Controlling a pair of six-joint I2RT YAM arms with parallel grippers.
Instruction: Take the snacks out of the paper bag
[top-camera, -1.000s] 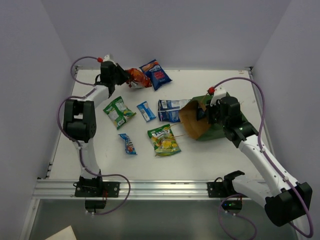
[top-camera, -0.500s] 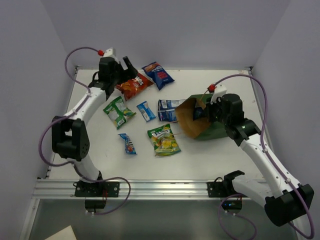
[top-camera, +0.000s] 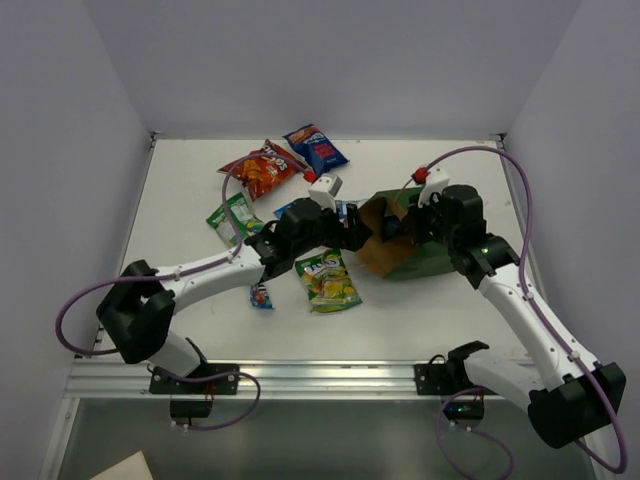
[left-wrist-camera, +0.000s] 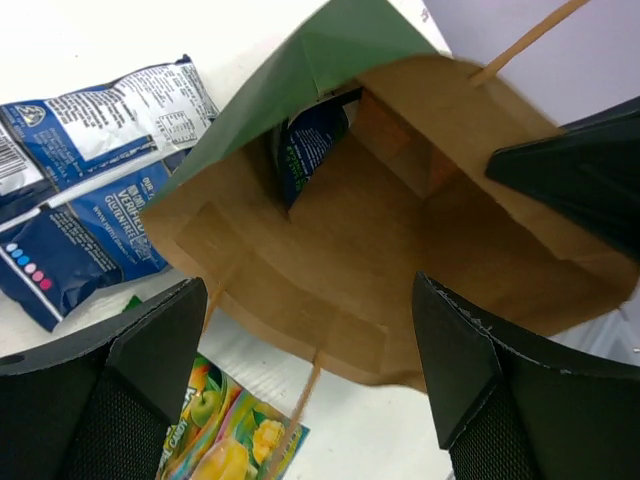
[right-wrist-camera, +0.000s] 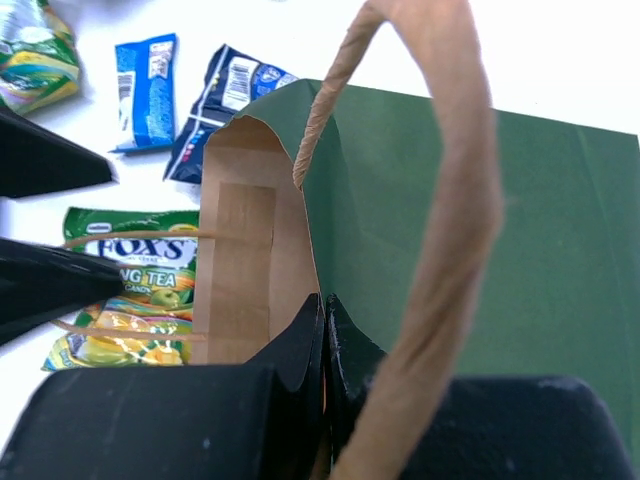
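Note:
The dark green paper bag (top-camera: 432, 255) lies on its side, its brown mouth (left-wrist-camera: 330, 250) facing left. My right gripper (right-wrist-camera: 323, 325) is shut on the bag's upper rim, next to a tan handle (right-wrist-camera: 445, 200). My left gripper (top-camera: 354, 232) hovers open right at the mouth, its fingers (left-wrist-camera: 490, 390) wide apart with nothing between them. One dark blue snack (left-wrist-camera: 305, 150) stands inside the bag. Snacks outside: a red-orange packet (top-camera: 262, 170), a blue one (top-camera: 315, 147), a green one (top-camera: 230, 218), a yellow-green one (top-camera: 327, 280) and blue-white packets (left-wrist-camera: 90, 115).
A small blue bar (top-camera: 261, 294) lies under the left forearm. The bag's lower handle (left-wrist-camera: 300, 410) droops over the yellow-green packet. White walls close in the table at the back and both sides. A metal rail (top-camera: 300, 378) runs along the near edge.
My left gripper opened and let go of the red-orange packet at the back left. It then swung right across the table to the bag's mouth. The right gripper kept its hold.

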